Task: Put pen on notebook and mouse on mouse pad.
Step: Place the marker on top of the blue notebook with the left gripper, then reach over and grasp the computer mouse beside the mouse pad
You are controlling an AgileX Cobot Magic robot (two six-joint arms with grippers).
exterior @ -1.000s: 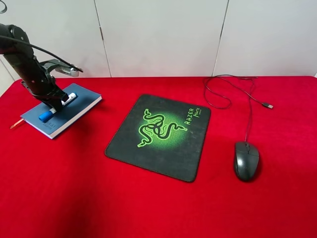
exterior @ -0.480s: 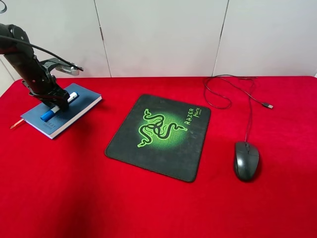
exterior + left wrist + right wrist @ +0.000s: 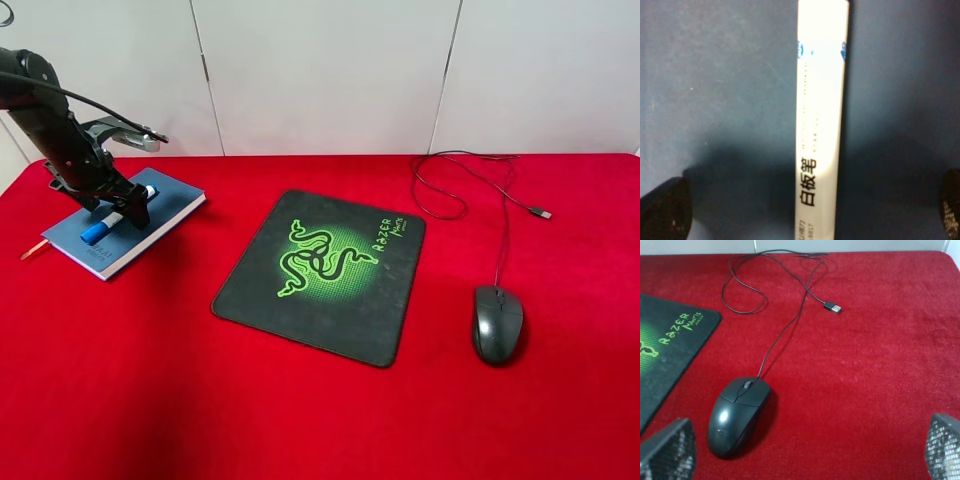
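The white pen point(image 3: 95, 233) with its blue cap lies flat on the slate-blue notebook point(image 3: 160, 215) at the table's far left. My left gripper point(image 3: 125, 208) hovers low over the pen's middle. In the left wrist view the pen point(image 3: 821, 115) rests on the notebook cover point(image 3: 715, 75), and the open left gripper point(image 3: 805, 210) has a fingertip well clear on each side. The black mouse point(image 3: 497, 322) sits on the red cloth to the right of the black and green mouse pad point(image 3: 320, 275). My right gripper point(image 3: 807, 450) is open above and on the near side of the mouse point(image 3: 737, 415), beside the pad point(image 3: 665, 355).
The mouse's thin cable point(image 3: 470, 180) loops toward the back right and ends in a USB plug point(image 3: 832, 306). The notebook's orange ribbon point(image 3: 35, 248) sticks out at its left end. A white wall closes the back of the red table point(image 3: 300, 420).
The left gripper has shifted slightly back and right over the pen. The pen stays lying on the notebook. Mouse, pad and cable have not moved.
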